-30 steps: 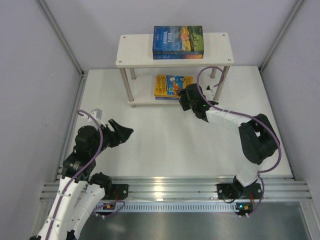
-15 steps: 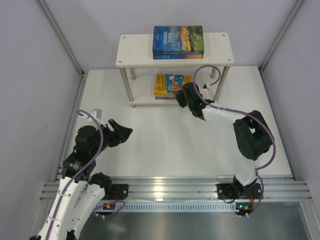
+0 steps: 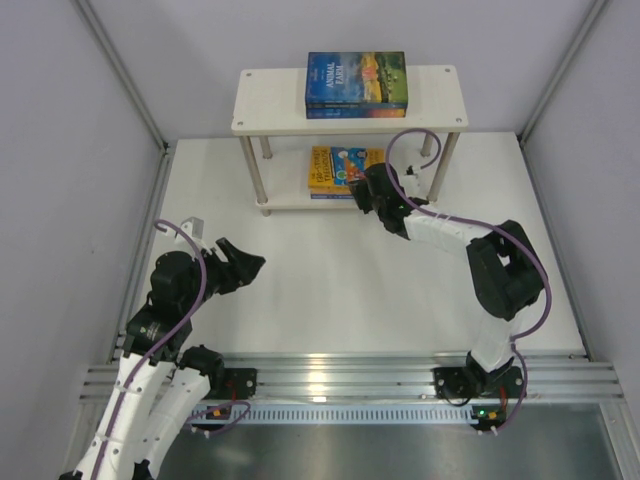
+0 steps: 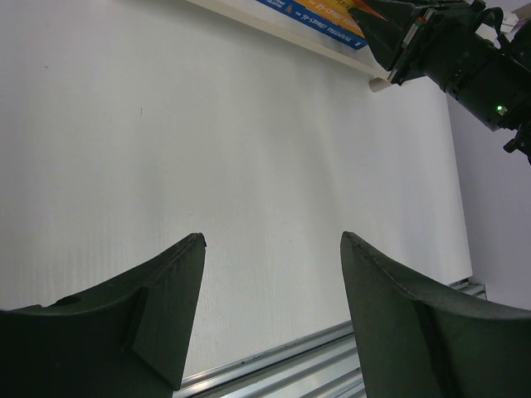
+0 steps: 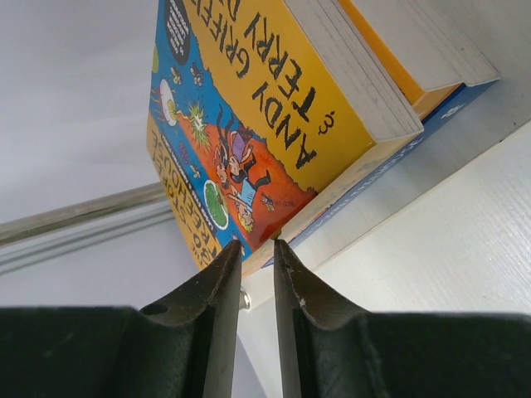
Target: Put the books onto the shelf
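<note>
Black and pointy, my right gripper (image 5: pixel 257 245) has pulled its jaws in since a second ago, and now only a thin slit is left between them. It has also slid closer to the shelf (image 3: pixel 270 100). Its tips sit right at the near corner of the yellow book (image 5: pixel 274 108), which lies on top of a small pile on the lower board (image 5: pixel 431 249). I cannot tell if the jaws pinch that corner or just touch it. I think I am nudging the pile further in so it sits neatly. Up on the top board lies the blue book (image 3: pixel 356 82), flat and close to the front edge. My left gripper (image 4: pixel 272 239) hangs wide open, holding nothing, over the white table (image 3: pixel 330 290), well apart from the shelf. I see no books left on the table, so the job looks almost done.
</note>
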`<state>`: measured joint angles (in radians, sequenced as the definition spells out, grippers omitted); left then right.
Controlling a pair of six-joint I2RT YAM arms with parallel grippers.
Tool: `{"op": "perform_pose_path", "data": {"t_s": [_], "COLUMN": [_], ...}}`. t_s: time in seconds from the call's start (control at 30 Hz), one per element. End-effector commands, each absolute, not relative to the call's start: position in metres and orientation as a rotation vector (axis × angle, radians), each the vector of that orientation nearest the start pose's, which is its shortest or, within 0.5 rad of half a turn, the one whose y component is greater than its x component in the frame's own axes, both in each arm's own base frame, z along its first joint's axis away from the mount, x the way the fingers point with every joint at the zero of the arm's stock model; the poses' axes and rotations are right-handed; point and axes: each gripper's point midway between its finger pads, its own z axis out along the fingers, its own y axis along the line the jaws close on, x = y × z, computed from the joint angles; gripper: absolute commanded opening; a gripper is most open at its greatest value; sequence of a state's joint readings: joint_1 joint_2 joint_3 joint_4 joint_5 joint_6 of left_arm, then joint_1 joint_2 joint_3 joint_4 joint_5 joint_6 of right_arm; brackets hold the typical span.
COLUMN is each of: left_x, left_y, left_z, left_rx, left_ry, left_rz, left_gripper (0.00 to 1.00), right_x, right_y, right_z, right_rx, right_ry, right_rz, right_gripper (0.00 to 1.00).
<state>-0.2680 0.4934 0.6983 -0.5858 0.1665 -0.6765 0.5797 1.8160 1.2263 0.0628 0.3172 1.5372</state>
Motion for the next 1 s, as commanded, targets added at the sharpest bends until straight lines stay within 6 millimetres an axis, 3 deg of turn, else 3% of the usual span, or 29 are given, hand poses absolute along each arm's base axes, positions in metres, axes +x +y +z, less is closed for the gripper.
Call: {"op": "perform_pose_path", "data": {"t_s": [0.0,0.97], "left_x": [0.211,0.212], "left_y": [-0.112,-0.113], "left_z": [0.238,0.24], "left_rx": [-0.279,-0.283], "left_ry": [1.967,1.957], "left_rz": [-0.764,-0.771], "left_gripper": [0.71,0.71], "right_x": [0.474,0.472], "right_y": [0.282,0.259], "right_z": [0.178,0.166], "right_rx": [1.173,1.209], "right_ry": [1.792,1.799], "right_rz": [0.954,0.86], "right_gripper": [0.22,0.17]}}
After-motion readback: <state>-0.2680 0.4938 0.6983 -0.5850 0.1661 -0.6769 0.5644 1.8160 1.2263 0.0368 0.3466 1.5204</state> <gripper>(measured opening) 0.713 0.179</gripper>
